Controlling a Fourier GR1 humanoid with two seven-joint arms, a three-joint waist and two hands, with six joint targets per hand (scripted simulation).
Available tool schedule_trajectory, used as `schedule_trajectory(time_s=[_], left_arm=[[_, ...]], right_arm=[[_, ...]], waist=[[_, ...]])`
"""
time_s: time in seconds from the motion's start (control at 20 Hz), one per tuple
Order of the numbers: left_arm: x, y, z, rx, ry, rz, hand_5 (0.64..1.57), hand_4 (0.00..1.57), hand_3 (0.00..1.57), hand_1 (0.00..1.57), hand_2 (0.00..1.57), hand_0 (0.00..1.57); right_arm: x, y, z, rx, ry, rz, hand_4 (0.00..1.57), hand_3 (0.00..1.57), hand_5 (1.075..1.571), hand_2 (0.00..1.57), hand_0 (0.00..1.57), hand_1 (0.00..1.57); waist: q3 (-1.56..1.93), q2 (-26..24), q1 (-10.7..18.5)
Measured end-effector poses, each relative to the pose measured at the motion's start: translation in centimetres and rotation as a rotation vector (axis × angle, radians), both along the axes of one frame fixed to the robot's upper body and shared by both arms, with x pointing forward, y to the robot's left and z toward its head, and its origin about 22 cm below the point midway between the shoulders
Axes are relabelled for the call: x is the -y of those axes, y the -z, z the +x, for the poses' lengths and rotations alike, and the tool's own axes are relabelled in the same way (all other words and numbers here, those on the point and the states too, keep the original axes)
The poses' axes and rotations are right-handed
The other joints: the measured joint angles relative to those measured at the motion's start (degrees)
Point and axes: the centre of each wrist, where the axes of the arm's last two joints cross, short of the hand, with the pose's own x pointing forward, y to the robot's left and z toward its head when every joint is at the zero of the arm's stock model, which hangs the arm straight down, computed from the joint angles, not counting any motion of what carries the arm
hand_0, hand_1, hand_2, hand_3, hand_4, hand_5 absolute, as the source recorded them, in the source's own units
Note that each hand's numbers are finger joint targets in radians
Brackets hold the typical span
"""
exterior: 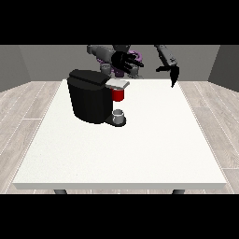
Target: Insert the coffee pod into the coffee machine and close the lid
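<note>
A black coffee machine (89,97) stands on the white table (140,149) at the far left. Its grey lid (118,84) lies low over a red pod holder (118,94) at the machine's front. A small grey cup (118,115) sits on the drip base below. No loose coffee pod shows on the table. The hand at the view's left (125,61) hovers above and just right of the lid with fingers spread, holding nothing. The hand at the view's right (172,71) hangs in the air near the table's far right edge, fingers pointing down, nothing in it.
The robot's torso (116,53) is behind the table's far edge. Wood floor surrounds the table, grey walls behind.
</note>
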Motion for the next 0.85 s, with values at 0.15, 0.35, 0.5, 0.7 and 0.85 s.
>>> schedule_trajectory(time_s=[0.15,0.35,0.5,0.7,0.85], left_arm=[[-0.8,-0.3,0.3,0.004,0.001,0.000,1.571,0.40,0.00,0.00,0.00,0.00],[-0.8,0.3,0.0,-0.003,-0.007,-0.009,1.571,0.34,0.00,0.00,0.00,0.00],[-0.9,0.8,-0.2,-0.032,0.000,-0.013,1.571,0.40,0.00,0.00,0.00,0.00],[-0.4,1.8,-0.5,-0.025,0.005,-0.018,1.571,0.27,0.00,0.00,0.00,0.00],[0.3,2.3,-0.9,-0.038,0.019,-0.017,1.571,0.17,0.00,0.00,0.00,0.00]], right_arm=[[-1.1,-0.6,0.2,0.037,-0.027,-0.003,0.39,0.00,1.571,0.00,0.00,0.00],[-2.2,-0.9,0.2,0.038,-0.082,-0.009,0.39,0.00,1.571,0.00,0.00,0.00],[-3.1,0.7,-0.6,0.002,-0.128,-0.018,0.47,0.00,1.571,0.00,0.00,0.00],[-4.4,2.7,-2.1,-0.010,-0.210,-0.048,0.51,0.00,1.571,0.00,0.00,0.00],[-4.9,5.2,-3.7,-0.015,-0.308,-0.057,0.46,0.00,1.571,0.00,0.00,0.00]], waist=[[-0.04,0.6,0.1],[-0.06,0.0,-0.2],[-0.07,-1.9,0.1],[-0.07,-2.1,-0.3],[-0.06,-2.9,0.1]])
